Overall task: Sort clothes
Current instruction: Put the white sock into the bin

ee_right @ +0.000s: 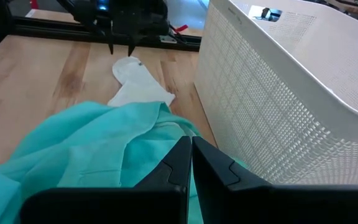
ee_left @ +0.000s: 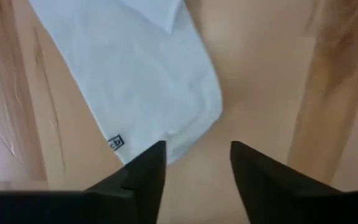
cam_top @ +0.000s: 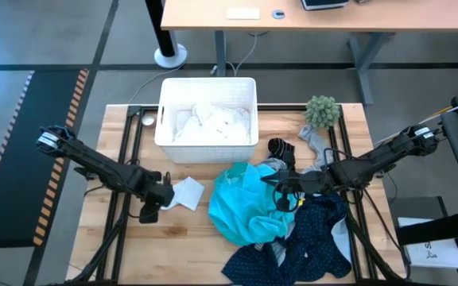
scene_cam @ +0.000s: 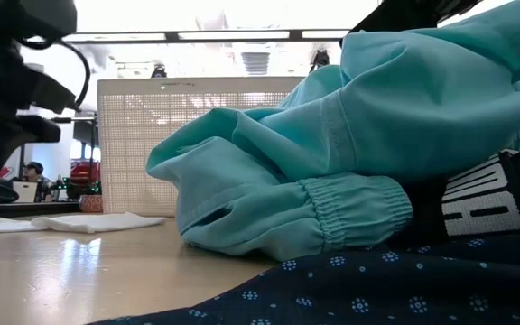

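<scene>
A heap of clothes lies on the wooden bench point(cam_top: 118, 246) in front of the white basket point(cam_top: 207, 89): a teal garment point(cam_top: 243, 205) in the middle, a navy dotted garment point(cam_top: 312, 238) spreading from under it toward the bench's near edge, a grey piece point(cam_top: 315, 144) and a black piece point(cam_top: 281, 148) behind it toward the small green plant point(cam_top: 322, 110). In the low view the teal garment's elastic cuff point(scene_cam: 355, 209) rests on the navy fabric, beside a black piece with white lettering point(scene_cam: 481, 206). More white garments point(cam_top: 213, 123) lie inside the basket. Apart from the heap, to its left, a white sock point(cam_top: 186, 193) lies flat on the bench. The left tool point(cam_top: 151, 208) hangs just over that sock's near end with its fingers point(ee_left: 145, 177) spread apart and nothing between them; the sock's small printed tag point(ee_left: 115, 144) shows just ahead of one fingertip. The right tool point(cam_top: 283, 191) sits over the far right edge of the teal garment, its fingers point(ee_right: 182, 163) pressed together with nothing clamped between them.
</scene>
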`<state>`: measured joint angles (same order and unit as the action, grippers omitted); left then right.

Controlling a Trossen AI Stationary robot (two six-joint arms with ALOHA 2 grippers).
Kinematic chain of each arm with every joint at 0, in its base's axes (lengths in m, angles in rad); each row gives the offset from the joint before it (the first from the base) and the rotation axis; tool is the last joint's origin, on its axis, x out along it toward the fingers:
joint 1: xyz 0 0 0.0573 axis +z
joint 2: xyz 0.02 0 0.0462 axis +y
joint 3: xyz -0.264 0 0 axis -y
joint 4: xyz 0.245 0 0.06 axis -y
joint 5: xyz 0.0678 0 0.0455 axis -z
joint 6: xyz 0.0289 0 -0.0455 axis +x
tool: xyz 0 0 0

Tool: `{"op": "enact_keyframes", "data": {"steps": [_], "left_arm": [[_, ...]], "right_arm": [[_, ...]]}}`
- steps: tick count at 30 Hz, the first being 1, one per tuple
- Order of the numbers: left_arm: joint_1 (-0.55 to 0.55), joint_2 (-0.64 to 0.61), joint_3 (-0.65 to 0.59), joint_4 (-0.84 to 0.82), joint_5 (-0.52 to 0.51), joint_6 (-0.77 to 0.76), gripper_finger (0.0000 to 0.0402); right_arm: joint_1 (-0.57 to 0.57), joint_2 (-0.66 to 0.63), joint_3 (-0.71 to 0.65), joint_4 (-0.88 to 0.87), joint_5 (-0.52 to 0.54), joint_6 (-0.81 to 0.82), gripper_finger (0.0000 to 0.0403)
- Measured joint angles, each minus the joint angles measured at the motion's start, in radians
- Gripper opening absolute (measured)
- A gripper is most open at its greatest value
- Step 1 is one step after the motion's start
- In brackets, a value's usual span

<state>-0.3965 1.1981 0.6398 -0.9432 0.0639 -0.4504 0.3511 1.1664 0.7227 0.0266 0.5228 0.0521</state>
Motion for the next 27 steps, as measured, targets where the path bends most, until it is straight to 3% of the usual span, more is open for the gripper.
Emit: {"op": "enact_keyframes", "data": {"steps": [5, 10, 14, 21, 27], "left_arm": [[0.0, 0.035, -0.036, 0.005, 0.002, 0.0, 0.0221], [0.0, 0.066, -0.052, 0.059, -0.006, -0.001, 0.0223], [0.0, 0.095, -0.057, 0.105, -0.02, -0.003, 0.0174], [0.0, 0.14, -0.053, 0.101, 0.011, 0.034, 0.0019], [0.0, 0.1, 0.031, 0.102, 0.08, 0.088, 0.0008]], "right_arm": [[0.0, 0.0, 0.0, 0.0, 0.0, 0.0, 0.0], [0.0, 0.0, 0.0, 0.0, 0.0, 0.0, 0.0], [0.0, 0.0, 0.0, 0.0, 0.0, 0.0, 0.0], [0.0, 0.0, 0.0, 0.0, 0.0, 0.0, 0.0], [0.0, 0.0, 0.0, 0.0, 0.0, 0.0, 0.0]]}}
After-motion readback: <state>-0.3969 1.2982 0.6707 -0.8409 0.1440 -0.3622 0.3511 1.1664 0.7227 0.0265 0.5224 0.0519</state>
